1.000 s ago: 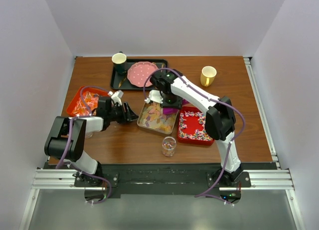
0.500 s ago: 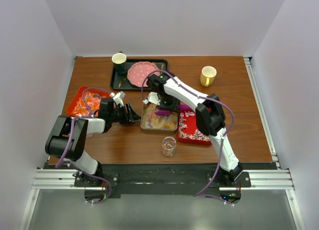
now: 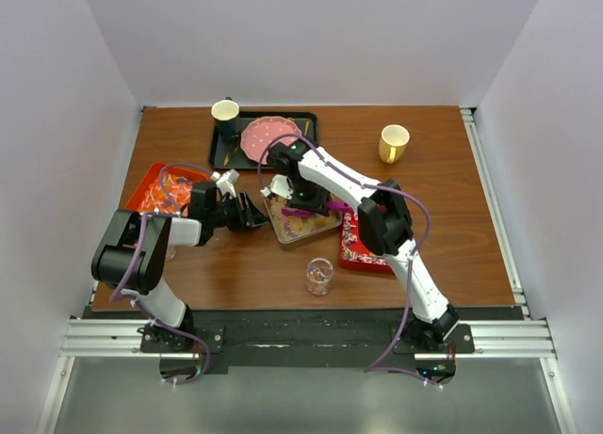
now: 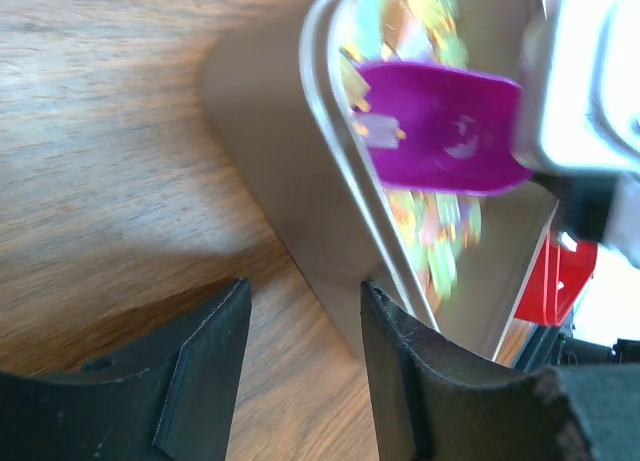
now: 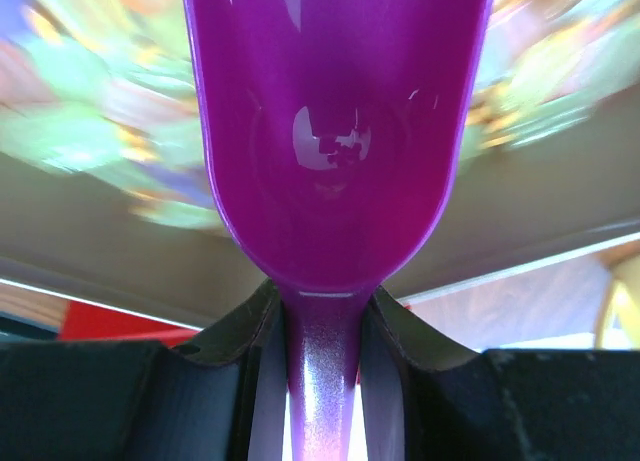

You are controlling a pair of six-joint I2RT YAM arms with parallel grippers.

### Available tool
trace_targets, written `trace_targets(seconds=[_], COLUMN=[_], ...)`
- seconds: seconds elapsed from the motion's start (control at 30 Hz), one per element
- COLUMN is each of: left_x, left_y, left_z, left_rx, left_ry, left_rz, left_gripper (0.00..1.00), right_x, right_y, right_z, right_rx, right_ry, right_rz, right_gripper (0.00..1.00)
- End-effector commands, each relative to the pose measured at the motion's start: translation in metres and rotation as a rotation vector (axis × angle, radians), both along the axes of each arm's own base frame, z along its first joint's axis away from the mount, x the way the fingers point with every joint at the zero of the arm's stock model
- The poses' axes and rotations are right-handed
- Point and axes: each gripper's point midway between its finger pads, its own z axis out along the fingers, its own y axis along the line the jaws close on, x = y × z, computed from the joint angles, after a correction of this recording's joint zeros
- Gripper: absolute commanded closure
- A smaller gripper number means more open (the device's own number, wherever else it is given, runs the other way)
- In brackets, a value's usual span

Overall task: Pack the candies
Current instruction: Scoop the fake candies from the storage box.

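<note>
Pastel candies (image 3: 300,223) lie loose in the metal tray (image 4: 330,171), which sits skewed on the table (image 3: 452,227). There is open wood off its left rim, and a red tray (image 3: 369,265) crowds its right rim. The left gripper (image 4: 305,301) stands just off the left rim with its jaws apart and nothing between them. The right gripper (image 5: 322,311) is clamped on the handle of a purple scoop (image 5: 335,131), whose long axis runs across the tray over the candies, mouth toward the left rim.
</note>
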Motion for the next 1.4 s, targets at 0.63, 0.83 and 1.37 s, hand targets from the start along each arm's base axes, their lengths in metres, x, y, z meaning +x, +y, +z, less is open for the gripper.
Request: trace_targets(seconds=[0.63, 0.83, 1.37], left_x=[-0.004, -0.001, -0.007], left_y=[-0.009, 0.012, 0.025], left_z=[0.002, 0.01, 0.076], left_rx=[-0.028, -0.03, -0.108], left_ry=[0.054, 0.05, -0.067], left_rz=[-0.098, -0.088, -0.191], left_gripper=[0.47, 0.47, 0.47], right_x=[-0.031, -0.025, -0.005], right_y=[0.063, 0.065, 0.047], right_z=[0.003, 0.014, 0.033], right_rx=[0.294, 0.405, 0.587], right_ry=[0.222, 0.185, 0.085], right_rz=[-0.025, 0.017, 0.032], right_gripper=[1.0, 1.0, 1.0])
